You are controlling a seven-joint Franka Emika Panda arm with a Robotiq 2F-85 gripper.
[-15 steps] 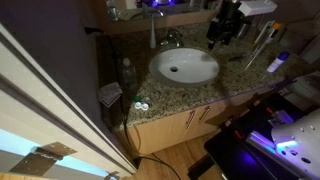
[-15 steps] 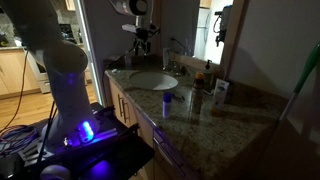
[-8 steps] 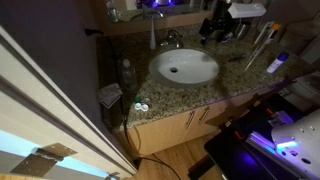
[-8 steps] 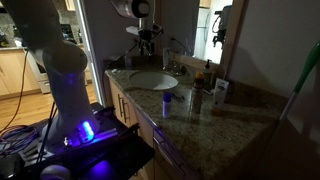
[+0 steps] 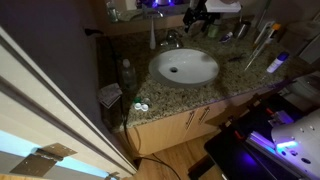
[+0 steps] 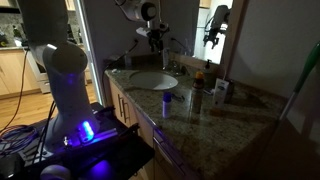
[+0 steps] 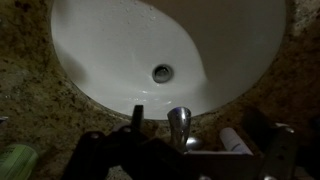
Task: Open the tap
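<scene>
The tap (image 7: 179,126) is a small chrome faucet at the back rim of the white oval basin (image 7: 110,60). In the wrist view its spout stands between my dark fingers. My gripper (image 7: 196,128) is open and empty, hovering well above the counter, a little right of the tap. In an exterior view the gripper (image 5: 197,17) hangs over the back of the counter, a little right of the tap (image 5: 171,40) and behind the basin (image 5: 185,67). In the other exterior view the gripper (image 6: 158,38) is above the basin's far rim (image 6: 152,81). The tap's lever handle is hidden behind the gripper.
A slim white bottle (image 5: 152,34) stands left of the tap. A white cylinder (image 7: 236,140) lies right of the spout. A clear bottle (image 5: 125,72), a blue-capped bottle (image 5: 277,62) and small bottles (image 6: 206,76) stand on the granite counter. A mirror (image 6: 216,30) backs the counter.
The gripper has moved from the right of the basin toward the back left and now hangs a little right of the tap. Nothing on the counter has moved.
</scene>
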